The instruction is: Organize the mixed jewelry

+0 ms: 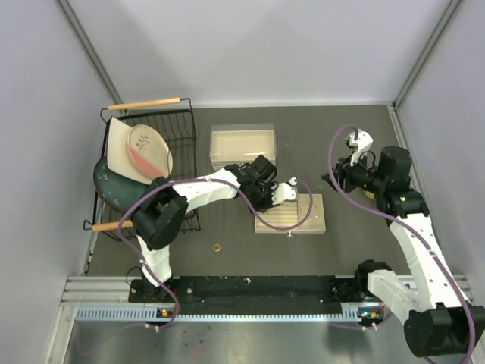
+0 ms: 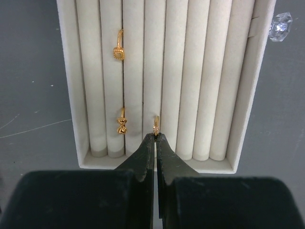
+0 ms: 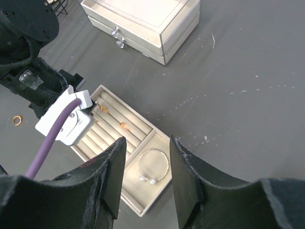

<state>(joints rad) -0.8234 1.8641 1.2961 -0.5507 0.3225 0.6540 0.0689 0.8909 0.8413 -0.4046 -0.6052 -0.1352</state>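
Left tool point(image 2: 156, 139) clamped on gold ring point(image 2: 156, 125) in tray point(image 2: 66, 95) slot; right tool point(image 3: 146, 145) apart, empty.

The dark grey table point(image 1: 360, 114) carried a beige slotted tray point(image 1: 318, 226) directly beneath the left pincer point(image 2: 156, 137). Beyond the pincer stood a clear-lidded drawer box point(image 1: 242, 144). A loose gold ring point(image 1: 217, 247) lay on the bare top, nearer the arm bases and left of the pincer. A black wire rack point(image 1: 180, 140) sat well to its left.
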